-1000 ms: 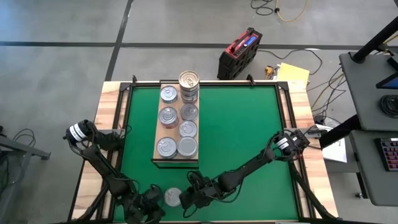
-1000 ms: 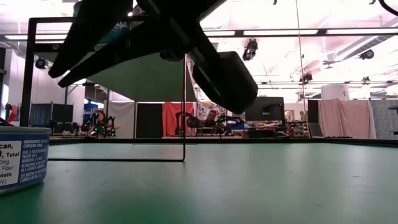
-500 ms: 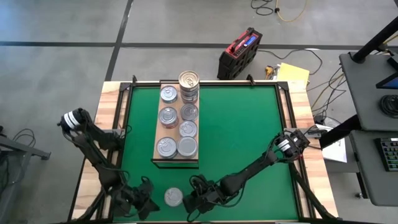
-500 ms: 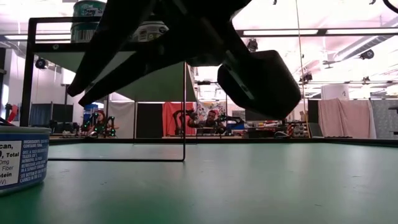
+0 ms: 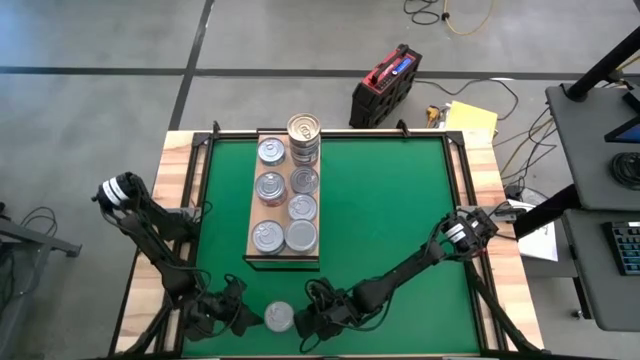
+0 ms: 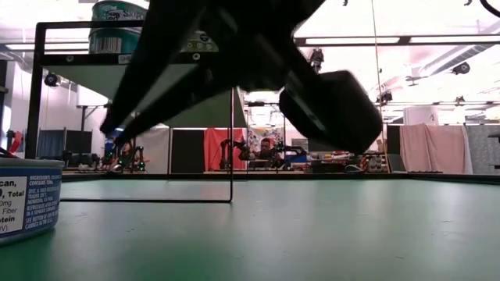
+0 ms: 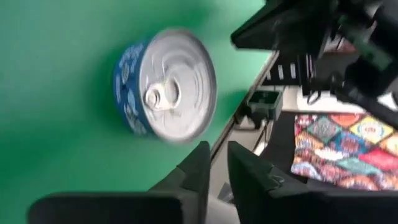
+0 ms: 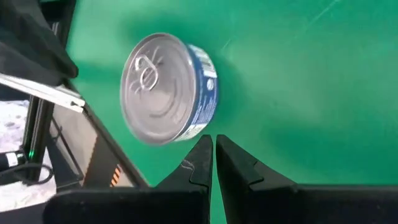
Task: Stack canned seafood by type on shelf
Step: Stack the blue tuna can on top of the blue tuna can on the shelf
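A small round can (image 5: 279, 317) with a shiny silver lid, a pull ring and a blue label sits alone on the green mat (image 5: 390, 210), near its front edge. The left gripper (image 5: 243, 321) is beside it, fingers almost together. The right gripper (image 5: 303, 322) on the other side is closed and holds nothing.

High view looks straight down on the table; low view looks level across it; both wrist views look closely at one can (image 7: 165, 85).
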Tool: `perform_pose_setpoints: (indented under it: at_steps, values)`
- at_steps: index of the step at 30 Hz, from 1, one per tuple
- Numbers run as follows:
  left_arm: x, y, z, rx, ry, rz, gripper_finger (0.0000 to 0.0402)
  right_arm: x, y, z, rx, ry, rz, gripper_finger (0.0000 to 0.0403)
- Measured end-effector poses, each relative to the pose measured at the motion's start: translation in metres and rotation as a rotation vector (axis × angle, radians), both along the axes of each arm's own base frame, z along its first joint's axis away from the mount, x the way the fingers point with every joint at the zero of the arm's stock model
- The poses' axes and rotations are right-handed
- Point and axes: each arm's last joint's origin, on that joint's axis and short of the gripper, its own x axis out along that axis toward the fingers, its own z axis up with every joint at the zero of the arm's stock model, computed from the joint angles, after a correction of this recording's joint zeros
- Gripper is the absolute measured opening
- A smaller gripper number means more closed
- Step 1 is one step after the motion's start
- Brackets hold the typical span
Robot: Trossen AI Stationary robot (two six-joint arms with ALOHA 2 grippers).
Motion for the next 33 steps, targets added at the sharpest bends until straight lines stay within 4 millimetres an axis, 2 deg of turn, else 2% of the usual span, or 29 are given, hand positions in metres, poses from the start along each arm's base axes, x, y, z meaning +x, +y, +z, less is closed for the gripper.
perform_pose_setpoints:
  at_steps: [8,18,22,29,33]
  values:
    - [0.006,-0.001,-0.011,-0.015,0.032,0.065,0.0125,0.007,0.003,-0.023,0.029,-0.019,-0.013,0.0012]
    - [0.013,-0.007,-0.023,0.007,0.037,0.087,0.022,0.007,0.003,-0.024,0.027,-0.015,-0.02,0.0012]
    - [0.016,-0.01,-0.028,0.021,0.045,0.09,0.0234,0.007,0.003,-0.024,0.02,-0.013,-0.015,0.0012]
    - [0.019,-0.014,-0.033,0.037,0.052,0.088,0.0232,0.007,0.003,-0.024,0.017,-0.011,-0.013,0.0012]
    - [0.018,-0.015,-0.034,0.026,0.086,0.053,0.0232,0.006,0.003,-0.016,0.031,-0.017,-0.006,0.0012]
